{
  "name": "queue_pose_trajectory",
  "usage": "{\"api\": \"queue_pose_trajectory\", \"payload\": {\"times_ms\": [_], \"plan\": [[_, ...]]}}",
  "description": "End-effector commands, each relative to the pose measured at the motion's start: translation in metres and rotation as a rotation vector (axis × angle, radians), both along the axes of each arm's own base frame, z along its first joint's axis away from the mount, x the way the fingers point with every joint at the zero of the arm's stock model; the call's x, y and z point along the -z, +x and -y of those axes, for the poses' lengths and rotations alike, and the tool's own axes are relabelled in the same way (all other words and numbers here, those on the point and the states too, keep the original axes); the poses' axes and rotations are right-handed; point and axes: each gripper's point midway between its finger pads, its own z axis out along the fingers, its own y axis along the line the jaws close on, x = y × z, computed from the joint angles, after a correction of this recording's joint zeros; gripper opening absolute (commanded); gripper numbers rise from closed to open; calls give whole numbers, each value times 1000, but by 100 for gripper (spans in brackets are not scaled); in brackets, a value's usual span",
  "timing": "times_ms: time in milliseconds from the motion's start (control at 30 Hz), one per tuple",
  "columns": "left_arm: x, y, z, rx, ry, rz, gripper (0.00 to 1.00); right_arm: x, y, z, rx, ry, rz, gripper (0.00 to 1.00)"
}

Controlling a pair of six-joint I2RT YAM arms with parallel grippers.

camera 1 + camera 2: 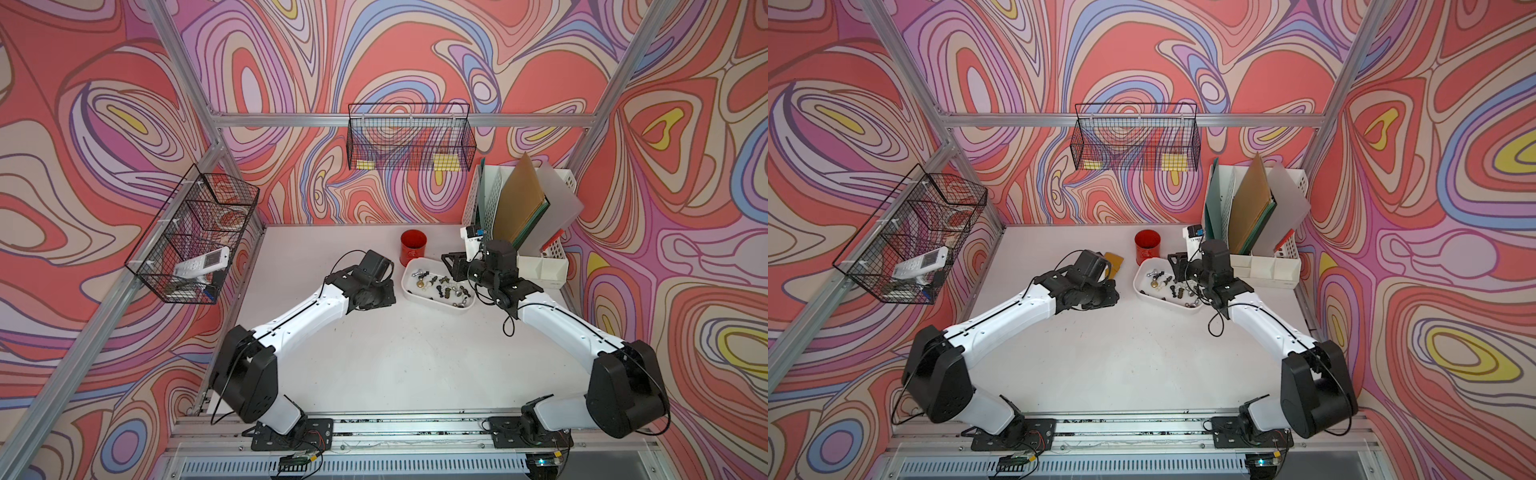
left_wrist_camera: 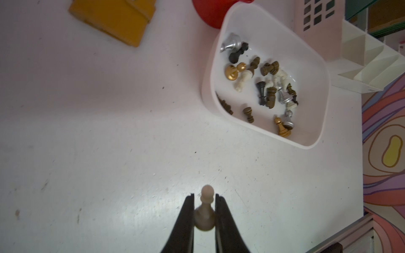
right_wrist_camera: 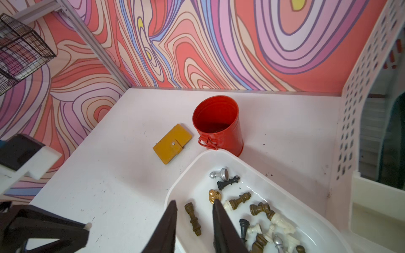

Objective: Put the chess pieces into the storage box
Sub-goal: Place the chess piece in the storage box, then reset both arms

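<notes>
Chess pieces [image 2: 270, 96] lie jumbled inside the white storage box [image 2: 311, 72] on the bench [image 2: 109, 131]. Beside the box, the left pincer [image 2: 204, 197] is clamped on a pale pawn [image 2: 205, 210] over bare bench. The right pincer [image 3: 194, 202] hangs over the box, fingers apart, gripping nothing.

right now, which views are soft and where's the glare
Left wrist view: the pale pawn and the jaws shut on it look soft, with a bright sheen on the table around them; right wrist view: jaws soft, chess pieces in the storage box crisp; both top views: evenly lit.
</notes>
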Motion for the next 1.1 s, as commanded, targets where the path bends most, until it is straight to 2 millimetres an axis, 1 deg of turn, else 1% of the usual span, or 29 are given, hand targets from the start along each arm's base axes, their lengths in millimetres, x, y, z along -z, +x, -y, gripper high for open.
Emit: {"api": "queue_pose_trajectory", "payload": {"times_ms": [0,100,167,200,267,333,433,500,533,633,767,833,867,933,1000,1067], "plan": [[-3,32,46,94,-16,108,8,-2,0,18,87,-6,25,30],[4,51,87,172,-33,140,8,-9,-3,27,119,3,57,30],[12,60,107,204,-44,152,8,-11,-4,30,128,1,69,30],[17,66,114,209,-43,152,9,-12,-3,31,131,-2,73,30],[25,74,122,212,-40,144,10,-12,-2,33,135,-6,74,30],[33,78,129,219,-41,144,13,-9,-1,34,134,-7,68,30],[39,83,134,230,-38,144,22,-4,1,32,126,-8,55,30],[37,86,134,225,-31,150,29,-1,2,32,124,-11,46,30],[34,86,134,222,-32,157,30,-1,3,32,125,-11,45,30],[17,87,131,217,-36,189,33,1,3,32,126,-14,42,30],[-13,81,117,214,-17,252,35,-2,3,31,121,-12,43,30],[-30,77,102,196,10,296,35,-4,2,33,130,-13,49,30],[-40,73,91,181,32,329,35,-5,2,35,141,-15,52,30],[-55,67,64,138,95,400,35,-3,4,42,175,-43,47,31],[-67,60,28,76,191,464,36,0,7,56,236,-93,40,31],[-76,52,-14,-1,309,524,38,4,7,77,313,-140,28,31]]}}
